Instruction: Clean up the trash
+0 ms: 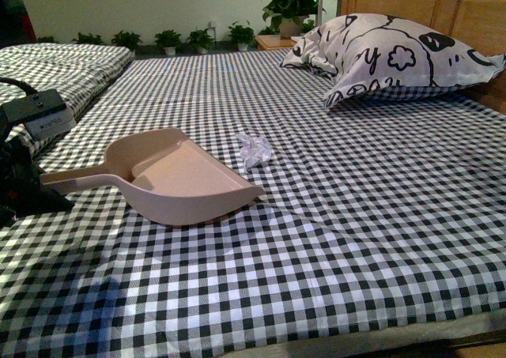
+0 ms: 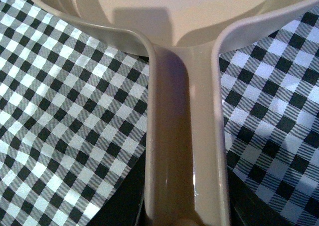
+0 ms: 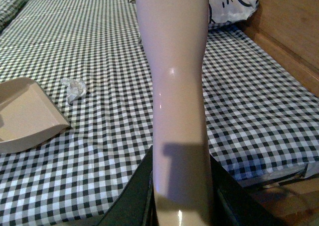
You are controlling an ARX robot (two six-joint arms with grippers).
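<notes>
The trash (image 1: 253,148) is a small crumpled white paper wad on the checked bedsheet, just beyond the dustpan's open mouth and apart from it. The beige dustpan (image 1: 182,176) rests on the sheet with its handle (image 1: 75,176) pointing left. My left gripper (image 1: 39,182) is shut on that handle (image 2: 184,136), which the left wrist view shows held between the dark jaws. My right gripper (image 3: 182,196) is shut on the pale brush handle (image 3: 174,86); the bristles are out of view. From the right wrist the trash (image 3: 74,89) lies beside the dustpan (image 3: 25,116).
A large white pillow with black cartoon print (image 1: 395,58) leans at the back right against a wooden headboard (image 1: 427,2). A second checked mattress (image 1: 55,65) lies at the back left, potted plants (image 1: 198,38) behind. The bed's wooden side rail (image 3: 289,31) runs along the near edge.
</notes>
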